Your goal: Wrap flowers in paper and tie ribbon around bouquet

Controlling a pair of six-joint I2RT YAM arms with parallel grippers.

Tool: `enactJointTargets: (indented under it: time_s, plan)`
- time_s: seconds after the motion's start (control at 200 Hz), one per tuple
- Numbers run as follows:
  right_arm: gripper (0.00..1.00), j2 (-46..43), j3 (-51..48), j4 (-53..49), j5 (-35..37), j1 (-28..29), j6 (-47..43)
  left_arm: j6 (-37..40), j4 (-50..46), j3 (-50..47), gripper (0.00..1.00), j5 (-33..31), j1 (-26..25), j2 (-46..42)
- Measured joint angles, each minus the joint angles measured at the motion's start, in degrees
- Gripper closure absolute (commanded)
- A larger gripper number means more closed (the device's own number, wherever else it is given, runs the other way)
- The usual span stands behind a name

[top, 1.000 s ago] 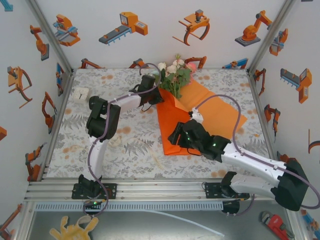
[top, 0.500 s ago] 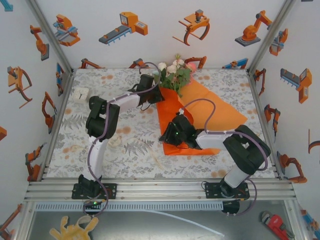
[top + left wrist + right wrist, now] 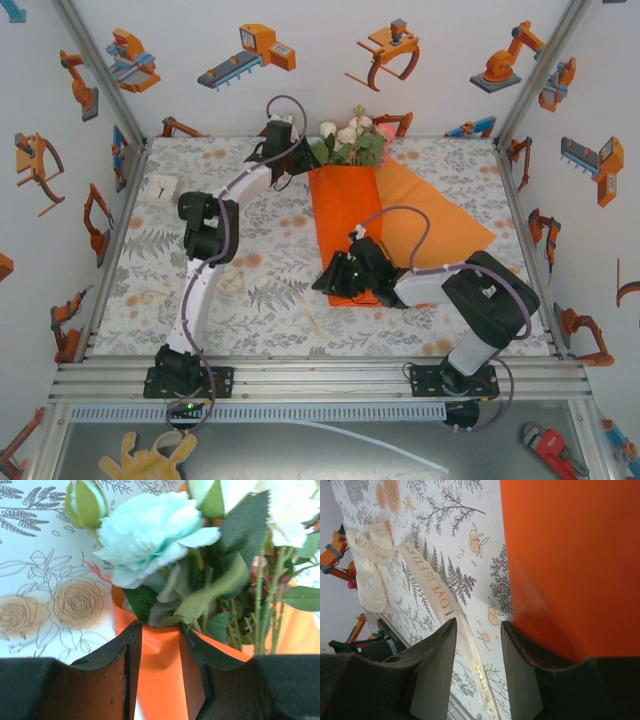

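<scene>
The flowers (image 3: 350, 140) lie at the back of the table, their stems hidden under the paper (image 3: 345, 225), whose left part is folded over them; the rest of the sheet (image 3: 430, 225) spreads flat to the right. My left gripper (image 3: 300, 160) is at the fold's top left corner. In the left wrist view it (image 3: 161, 626) stands part open at the paper's edge, with a pale blue bloom (image 3: 150, 535) just ahead. My right gripper (image 3: 325, 278) sits at the fold's lower left edge. Its jaws (image 3: 478, 622) stand apart over the ribbon (image 3: 427, 575), beside the paper (image 3: 570, 555).
A small white block (image 3: 160, 188) sits at the table's left back. The ribbon's pale strip (image 3: 316, 323) trails toward the metal rail (image 3: 300, 380) at the near edge. The enclosure's walls close in on three sides.
My left gripper has swung toward the back wall, and the folded paper and blooms shifted back and straightened with it. The right arm has pulled in, its gripper moving left to the paper's lower edge.
</scene>
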Motion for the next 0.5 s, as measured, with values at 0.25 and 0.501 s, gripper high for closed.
enactJointTargets:
  time_s: [0.25, 0.501]
  plan:
    - [0.56, -0.02, 0.00, -0.13, -1.25, 0.00, -0.07, 0.28, -4.31, 4.52, 0.62, 0.11, 0.20, 3.06]
    - [0.52, -1.16, 1.01, -3.98, -1.88, 0.04, -0.87, 2.12, -7.67, 4.72, 0.50, 3.32, 2.03, 1.84]
